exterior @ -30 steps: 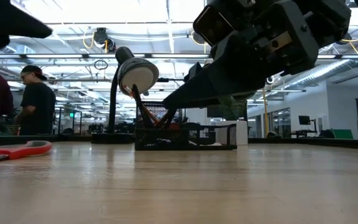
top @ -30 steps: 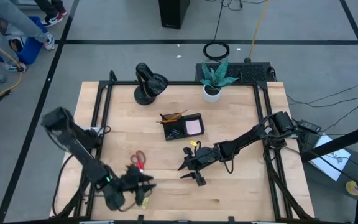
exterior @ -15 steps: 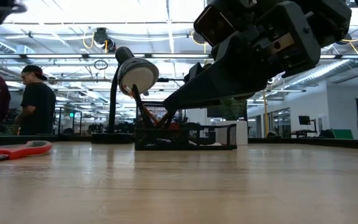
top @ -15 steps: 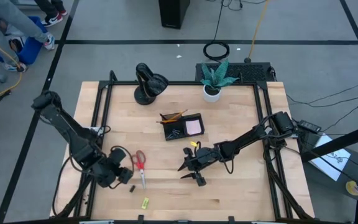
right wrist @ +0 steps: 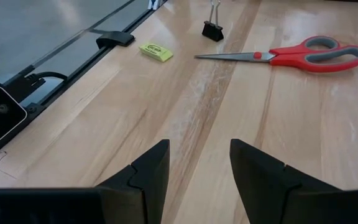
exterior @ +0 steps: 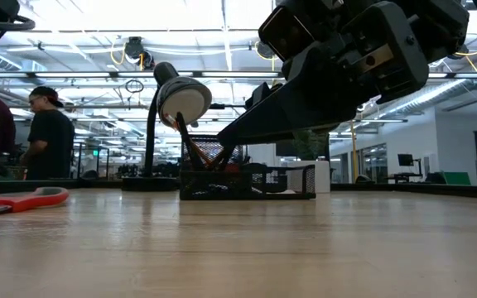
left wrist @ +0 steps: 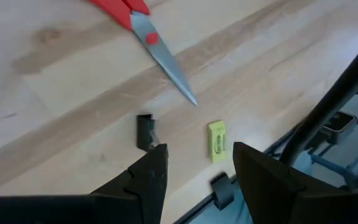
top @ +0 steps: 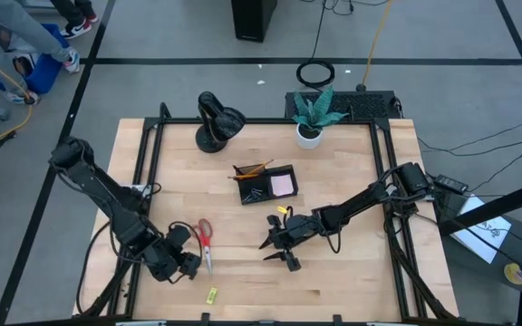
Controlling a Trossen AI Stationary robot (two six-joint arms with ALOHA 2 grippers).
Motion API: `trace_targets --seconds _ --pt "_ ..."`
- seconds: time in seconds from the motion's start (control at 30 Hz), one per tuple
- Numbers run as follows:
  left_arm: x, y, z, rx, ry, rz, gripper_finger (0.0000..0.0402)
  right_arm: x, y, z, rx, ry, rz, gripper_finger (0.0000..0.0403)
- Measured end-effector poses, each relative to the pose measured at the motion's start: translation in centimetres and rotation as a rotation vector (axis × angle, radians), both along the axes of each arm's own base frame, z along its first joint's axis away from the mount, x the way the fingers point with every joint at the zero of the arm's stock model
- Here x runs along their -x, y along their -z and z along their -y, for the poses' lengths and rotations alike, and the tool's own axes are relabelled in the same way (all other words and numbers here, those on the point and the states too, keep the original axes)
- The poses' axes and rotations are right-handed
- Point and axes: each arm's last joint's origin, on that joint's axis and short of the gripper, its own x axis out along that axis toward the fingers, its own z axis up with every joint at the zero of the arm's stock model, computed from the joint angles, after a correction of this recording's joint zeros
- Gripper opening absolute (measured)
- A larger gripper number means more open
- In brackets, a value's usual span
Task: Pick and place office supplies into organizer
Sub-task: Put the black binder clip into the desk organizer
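Observation:
The red-handled scissors [top: 204,242] lie flat on the table at the near left, and show in the left wrist view [left wrist: 157,46] and the right wrist view [right wrist: 303,55]. A small black clip [left wrist: 144,130] and the yellow-green piece [left wrist: 217,140] lie just past the scissors' tip, toward the near edge. My left gripper [top: 188,264] hovers open and empty beside the scissors' blades, with the clip just ahead of its fingers. My right gripper [top: 279,246] is open and empty at the table's middle. The black organizer [top: 265,184] holds a pink pad, orange pencils and dark clips.
A black lamp [top: 216,122] and a white plant pot [top: 309,134] stand at the far edge behind the organizer. Black frame rails run along the table's sides. Bare wood lies between the scissors and the right gripper. People stand in the room beyond the table, in the low view [exterior: 52,141].
My left gripper has drawn back from over the yellow-green piece near the front edge toward the table's left and far side, then come a little way back toward the scissors' tip. The yellow-green piece now lies uncovered. My right arm has kept still.

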Motion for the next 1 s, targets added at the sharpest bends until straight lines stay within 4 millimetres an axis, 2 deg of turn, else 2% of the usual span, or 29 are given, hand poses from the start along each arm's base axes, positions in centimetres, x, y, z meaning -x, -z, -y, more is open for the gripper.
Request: trace_targets --seconds 0.27,0.67,1.0 --pt "-0.2 1.8 1.0 0.019 0.036 -0.125 0.0186 0.0 0.0 0.0 -0.003 0.002 -0.002 0.016" --pt "-0.5 3.6 2.1 0.005 0.054 -0.185 0.0186 0.0 0.0 0.0 -0.006 0.004 -0.003 0.016" --pt "-0.5 3.6 2.0 -0.017 0.053 -0.167 0.0186 0.0 0.0 0.0 -0.006 0.005 -0.003 0.016"
